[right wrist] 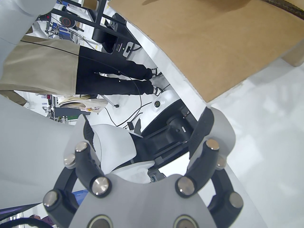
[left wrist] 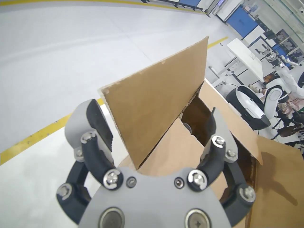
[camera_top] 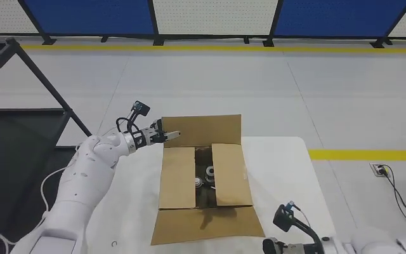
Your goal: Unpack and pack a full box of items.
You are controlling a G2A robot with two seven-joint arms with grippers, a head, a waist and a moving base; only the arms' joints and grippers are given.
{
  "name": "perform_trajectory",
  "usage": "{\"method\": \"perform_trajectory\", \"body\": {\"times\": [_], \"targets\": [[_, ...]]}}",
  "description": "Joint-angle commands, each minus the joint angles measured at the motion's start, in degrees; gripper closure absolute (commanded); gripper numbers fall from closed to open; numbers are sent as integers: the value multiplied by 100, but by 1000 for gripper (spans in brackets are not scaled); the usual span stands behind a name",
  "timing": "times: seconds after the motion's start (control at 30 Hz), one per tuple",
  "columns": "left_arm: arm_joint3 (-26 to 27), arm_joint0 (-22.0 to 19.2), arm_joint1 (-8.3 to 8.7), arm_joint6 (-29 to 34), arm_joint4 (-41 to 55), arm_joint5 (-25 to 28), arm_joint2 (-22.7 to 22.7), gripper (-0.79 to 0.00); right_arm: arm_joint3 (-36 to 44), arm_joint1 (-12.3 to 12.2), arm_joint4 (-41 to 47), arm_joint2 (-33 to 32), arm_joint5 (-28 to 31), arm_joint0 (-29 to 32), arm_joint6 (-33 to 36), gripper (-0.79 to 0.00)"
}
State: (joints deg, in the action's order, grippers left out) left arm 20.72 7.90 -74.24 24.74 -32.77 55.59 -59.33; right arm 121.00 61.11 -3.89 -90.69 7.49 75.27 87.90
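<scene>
A brown cardboard box [camera_top: 204, 184] sits open on the white table [camera_top: 279, 165]. Its far flap [camera_top: 203, 130] stands up, both side flaps lie partly inward, and the near flap [camera_top: 206, 225] is spread toward the front. Several pale round items [camera_top: 206, 176] show through the gap in the middle. My left gripper [camera_top: 168, 135] is at the box's far left corner. It is open, and the far flap's [left wrist: 154, 91] end edge stands between its fingers [left wrist: 97, 119] without being pinched. My right gripper [right wrist: 147, 129] is open and holds nothing, just off the tip of the near flap [right wrist: 209, 36] at the table's front right.
A black metal frame [camera_top: 44, 82] stands left of the table. Blue and white partition panels [camera_top: 216, 16] line the far side of the floor. The table edge [right wrist: 180, 81] runs close by the right gripper.
</scene>
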Motion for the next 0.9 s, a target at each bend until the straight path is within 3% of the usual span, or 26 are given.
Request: {"method": "perform_trajectory", "body": {"times": [0.0, 0.2, 0.43, 0.87], "targets": [[-68, -27, -3, -29, -8, 169, 17, -785, -79, -8, 1, 124, -42, -104, -67, -785], [23, -45, 46, -129, -63, 241, 50, -785, -375, -15, 403, 430, -18, -523, -399, -785], [571, 154, 230, -254, -159, 241, 78, -785, -590, -34, 786, 595, -69, -991, -686, -785], [1541, 539, 565, 415, 594, 241, 223, -785, -918, -50, 970, 1030, -323, -1753, -1259, -785]]}}
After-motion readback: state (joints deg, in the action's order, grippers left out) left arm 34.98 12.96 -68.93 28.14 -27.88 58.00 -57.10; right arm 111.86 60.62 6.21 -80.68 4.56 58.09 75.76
